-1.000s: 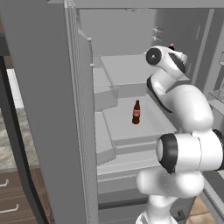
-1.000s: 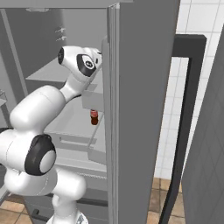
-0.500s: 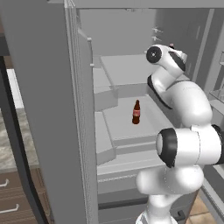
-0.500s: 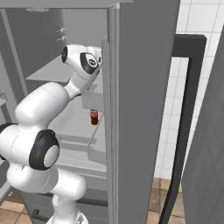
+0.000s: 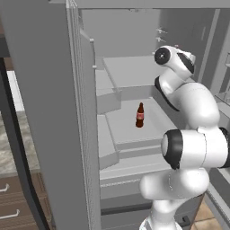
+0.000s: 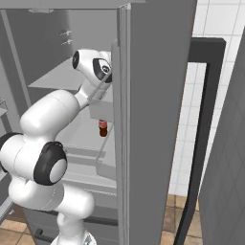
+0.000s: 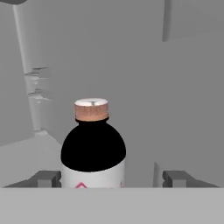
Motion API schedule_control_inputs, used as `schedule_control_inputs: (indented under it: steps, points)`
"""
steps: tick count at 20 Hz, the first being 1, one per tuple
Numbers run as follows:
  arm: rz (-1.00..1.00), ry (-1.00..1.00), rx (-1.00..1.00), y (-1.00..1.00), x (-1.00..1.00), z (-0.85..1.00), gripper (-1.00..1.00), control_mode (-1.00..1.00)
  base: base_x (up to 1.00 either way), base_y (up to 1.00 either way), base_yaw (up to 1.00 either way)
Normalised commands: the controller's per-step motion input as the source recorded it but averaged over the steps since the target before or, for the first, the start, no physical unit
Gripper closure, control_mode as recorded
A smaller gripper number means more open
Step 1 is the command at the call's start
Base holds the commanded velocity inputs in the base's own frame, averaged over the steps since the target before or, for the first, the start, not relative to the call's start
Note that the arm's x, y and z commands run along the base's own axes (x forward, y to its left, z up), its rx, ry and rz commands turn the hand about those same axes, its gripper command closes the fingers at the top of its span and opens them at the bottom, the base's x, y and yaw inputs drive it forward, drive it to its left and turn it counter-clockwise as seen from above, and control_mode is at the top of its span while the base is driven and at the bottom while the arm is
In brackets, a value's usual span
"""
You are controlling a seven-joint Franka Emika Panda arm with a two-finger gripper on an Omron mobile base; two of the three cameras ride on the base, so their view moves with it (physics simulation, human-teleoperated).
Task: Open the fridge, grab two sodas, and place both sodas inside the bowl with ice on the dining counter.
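Fridge point(image 5: 54, 112) doors stand open, grey inside and out, with stepped shelves and door bins showing in both base views. Arm point(image 5: 191, 134) rises in front of it and reaches up into the upper right part of the interior, its wrist passing behind the fridge's door edge in the right base view.

One soda point(image 5: 140, 115) stands upright on a middle shelf point(image 5: 134, 130), well back from the shelf's front edge and about midway between its side edges; the same bottle point(image 6: 103, 128) shows past the arm in the right base view, near the shelf's right edge.

Second soda point(image 7: 92, 144) stands upright in the hand view on a grey shelf, dark body, pale label with a red mark, coppery cap with a light top. Gripper point(image 7: 111, 178) straddles it, the two fingertips point(image 7: 48, 178) set wide to either side of the bottle with a clear gap only on the right side, the left fingertip right up against the bottle's edge, so nothing is clamped
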Motion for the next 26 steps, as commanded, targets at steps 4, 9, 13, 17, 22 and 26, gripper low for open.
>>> schedule_control_inputs:
  steps: [4, 9, 13, 17, 22, 26]
  points:
    - [0.0, 0.0, 0.0, 0.0, 0.0, 0.0, 1.0, -1.0, 0.0, 0.0, 0.0]
    - [0.0, 0.0, 0.0, 0.0, 0.0, 0.0, 1.0, -1.0, 0.0, 0.0, 0.0]
    - [0.0, 0.0, 0.0, 0.0, -0.01, 0.0, 1.0, -1.0, 0.0, 0.0, 0.0]
    - [0.0, 0.0, 0.0, 0.0, -0.02, 0.0, 1.0, -1.0, 0.0, 0.0, 0.0]
    - [0.0, 0.0, 0.0, 0.0, -0.12, 0.0, 1.0, -1.0, 0.0, 0.0, 0.0]
    - [0.0, -0.03, 0.0, 0.03, -0.36, -0.07, 1.0, -1.0, 0.0, 0.0, 0.0]
